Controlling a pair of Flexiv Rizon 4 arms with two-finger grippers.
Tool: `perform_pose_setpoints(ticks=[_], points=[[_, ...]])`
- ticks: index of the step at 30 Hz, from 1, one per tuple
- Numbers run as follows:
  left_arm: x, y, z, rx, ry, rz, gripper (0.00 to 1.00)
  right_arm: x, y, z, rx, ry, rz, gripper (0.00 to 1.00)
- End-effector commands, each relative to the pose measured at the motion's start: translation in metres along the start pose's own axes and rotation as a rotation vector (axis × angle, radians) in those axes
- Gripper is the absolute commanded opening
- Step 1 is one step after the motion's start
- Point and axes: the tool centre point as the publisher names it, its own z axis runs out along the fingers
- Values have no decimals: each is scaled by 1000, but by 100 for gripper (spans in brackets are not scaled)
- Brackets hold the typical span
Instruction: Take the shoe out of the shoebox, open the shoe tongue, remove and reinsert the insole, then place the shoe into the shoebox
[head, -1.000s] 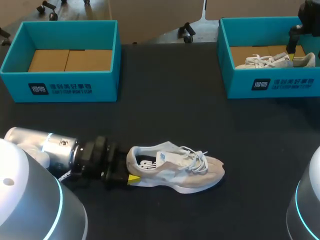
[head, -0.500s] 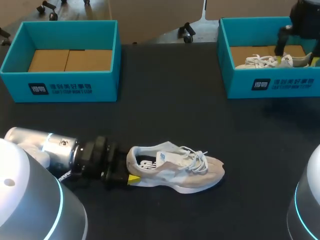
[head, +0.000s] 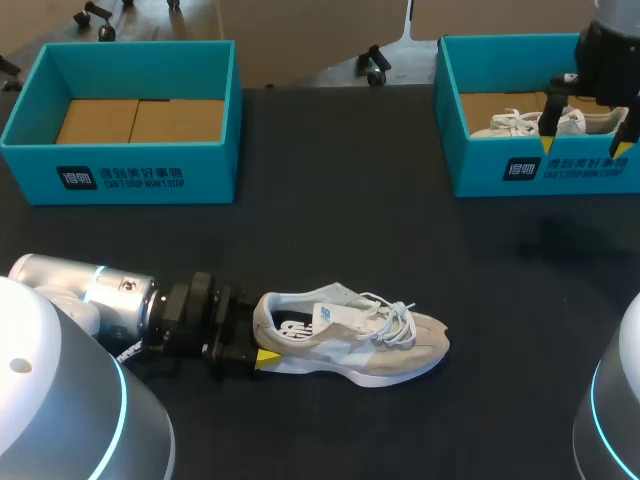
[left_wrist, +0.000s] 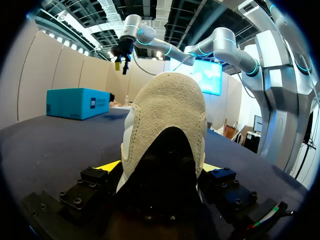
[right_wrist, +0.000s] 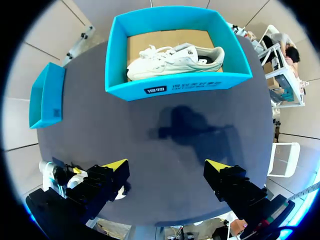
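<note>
While the left hand (head: 262, 357) clamps the shoe (head: 350, 335) by the heel, its toe points to the right on the table (head: 400, 250).
The right hand (head: 585, 145), spread and empty, hangs well apart near a box (head: 560, 172).

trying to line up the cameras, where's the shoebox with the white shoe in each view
head view: shoebox at the table's far right corner, right gripper showing against its front wall
left wrist view: shoebox far ahead, past the beige shoe in the left gripper, below the right gripper
right wrist view: shoebox ahead of the open right gripper
shared landmark: the right gripper
</note>
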Motion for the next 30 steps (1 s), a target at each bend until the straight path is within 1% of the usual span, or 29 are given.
perform_pose_setpoints(ticks=[1, 4, 6, 10, 13, 15, 17, 18, 30], points=[[2, 0, 0, 1, -3, 1, 0, 8, -10, 0, -37, -5, 4, 100], [2, 0, 0, 1, -3, 1, 0, 26, -32, 6, -22, -51, 42, 100], [2, 0, 0, 1, -3, 1, 0, 43, -56, 8, -24, -66, 51, 100], [2, 0, 0, 1, -3, 1, 0, 65, -100, 8, -44, -93, 92, 100], [2, 0, 0, 1, -3, 1, 0, 83, -128, 10, -61, -71, 107, 100], [2, 0, 0, 1, -3, 1, 0, 97, -144, 12, -64, -53, 112, 100], [2, 0, 0, 1, -3, 1, 0, 115, -156, 14, -70, 28, 116, 100], [2, 0, 0, 1, -3, 1, 0, 126, -160, 14, -63, 19, 124, 100], [2, 0, 0, 1, -3, 1, 0, 126, -160, 14, -63, 19, 124, 100]])
